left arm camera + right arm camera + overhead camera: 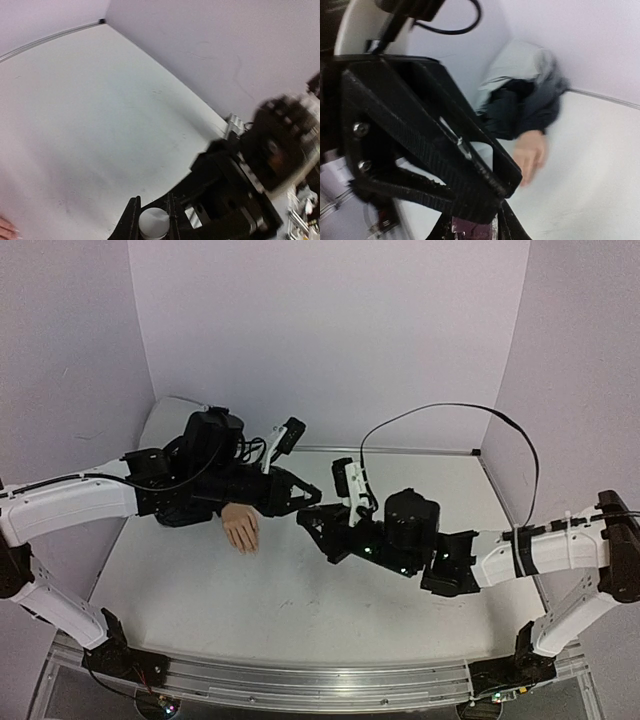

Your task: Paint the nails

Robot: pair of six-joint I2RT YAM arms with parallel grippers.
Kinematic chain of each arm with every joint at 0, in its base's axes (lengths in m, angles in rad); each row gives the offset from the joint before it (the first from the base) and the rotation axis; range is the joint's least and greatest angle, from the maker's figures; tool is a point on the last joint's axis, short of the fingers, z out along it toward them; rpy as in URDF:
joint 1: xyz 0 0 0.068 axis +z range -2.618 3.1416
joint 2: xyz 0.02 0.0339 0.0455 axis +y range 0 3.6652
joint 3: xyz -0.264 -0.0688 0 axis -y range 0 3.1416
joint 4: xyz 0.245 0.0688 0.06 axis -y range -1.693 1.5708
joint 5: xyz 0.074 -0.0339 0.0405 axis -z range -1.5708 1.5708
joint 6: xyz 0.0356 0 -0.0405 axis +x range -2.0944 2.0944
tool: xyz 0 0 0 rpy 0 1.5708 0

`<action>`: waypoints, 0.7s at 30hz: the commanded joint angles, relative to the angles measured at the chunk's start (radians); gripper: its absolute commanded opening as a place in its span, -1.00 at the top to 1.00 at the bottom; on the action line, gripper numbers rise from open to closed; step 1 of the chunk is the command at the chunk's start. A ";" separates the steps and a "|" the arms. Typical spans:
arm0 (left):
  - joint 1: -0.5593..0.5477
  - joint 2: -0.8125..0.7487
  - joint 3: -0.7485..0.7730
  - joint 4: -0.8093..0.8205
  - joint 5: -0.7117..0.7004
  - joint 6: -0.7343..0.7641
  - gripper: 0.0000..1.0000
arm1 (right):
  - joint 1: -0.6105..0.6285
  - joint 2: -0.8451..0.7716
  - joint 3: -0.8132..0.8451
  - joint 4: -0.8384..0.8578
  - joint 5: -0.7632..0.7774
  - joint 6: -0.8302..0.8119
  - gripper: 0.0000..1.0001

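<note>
The task is at its opening step, and no painting has begun as far as these views show. The mannequin hand lies palm down on the bench, just left of where the two arms meet, with its black sleeve running back under the left arm. Its nails point toward the near edge. They are too small in every view to say whether any polish is on them, but nothing coloured shows on the fingertips.

The jaws of the left arm are clamped on the white cap, which fills the gap between them in the left wrist view. The jaws of the right arm are closed on a small dark, purplish body that I take to be the nail-polish bottle, held up off the bench, tip to tip with the left jaws. From above, the bottle itself is hidden between the two.

The cap looks to be on the bottle, so what is left is nearly everything: unscrewing and lifting the cap with its brush, carrying it over to the hand and stroking each nail in turn
</note>
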 commanded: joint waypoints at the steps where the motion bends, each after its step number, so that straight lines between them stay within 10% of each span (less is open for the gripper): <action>1: -0.023 0.061 0.094 -0.204 -0.304 -0.116 1.00 | 0.013 0.121 0.170 -0.081 0.812 -0.188 1.00; 7: -0.022 0.057 0.114 -0.212 -0.244 -0.129 0.92 | -0.010 0.141 0.183 0.017 0.445 -0.239 1.00; 15: -0.014 -0.107 0.008 -0.051 -0.097 -0.083 -0.37 | -0.166 0.009 0.055 0.038 -0.376 -0.218 1.00; 21: 0.009 -0.174 -0.050 0.066 0.053 -0.075 -0.73 | -0.235 -0.029 0.021 0.135 -0.761 -0.025 1.00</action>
